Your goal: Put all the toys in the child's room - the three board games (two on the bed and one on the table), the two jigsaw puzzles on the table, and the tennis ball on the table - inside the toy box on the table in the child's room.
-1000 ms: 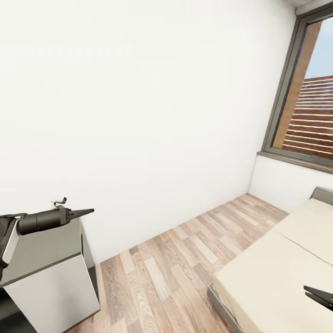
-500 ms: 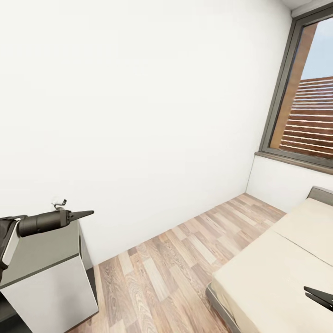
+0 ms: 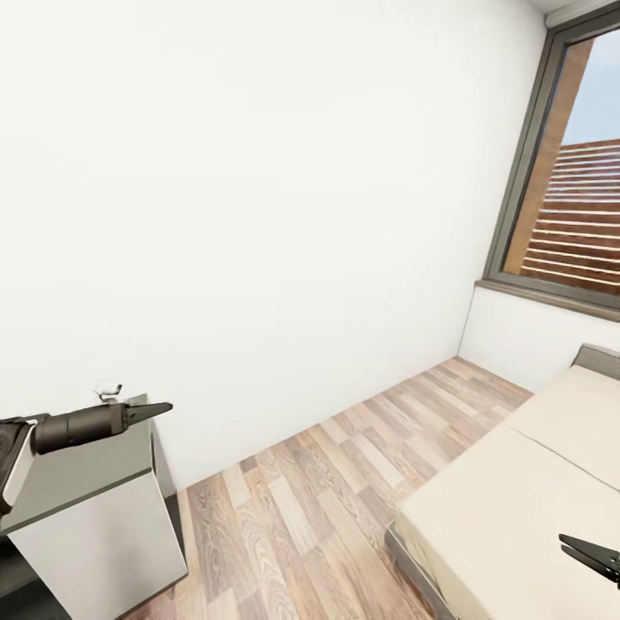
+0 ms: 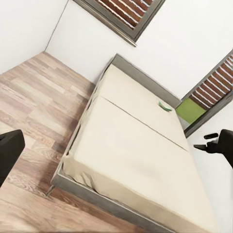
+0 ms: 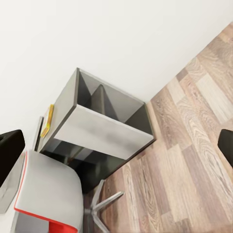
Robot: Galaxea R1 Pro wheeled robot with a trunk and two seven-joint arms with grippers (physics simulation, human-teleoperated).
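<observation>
The cream bed (image 3: 517, 508) lies at the lower right. In the left wrist view a thin flat green and white box (image 4: 165, 106), possibly a board game, rests on the bed (image 4: 136, 145) near its far side. A flat yellow-edged thing (image 5: 47, 121) lies on the table (image 5: 97, 128) in the right wrist view. My left gripper (image 3: 164, 406) hovers over the table's dark grey side section (image 3: 77, 474). My right gripper (image 3: 573, 545) hangs over the bed's near corner. Both stand open with nothing held. The toy box, jigsaw puzzles and tennis ball are out of view.
A white wall faces me, with a grey-framed window (image 3: 568, 172) at the right. Wood plank floor (image 3: 319, 491) runs between table and bed. A red and white swivel chair (image 5: 43, 199) stands by the table's shelf section.
The whole view has shifted slightly, so the camera moved. The left arm sits a little lower in the picture. Nothing was taken hold of or let go.
</observation>
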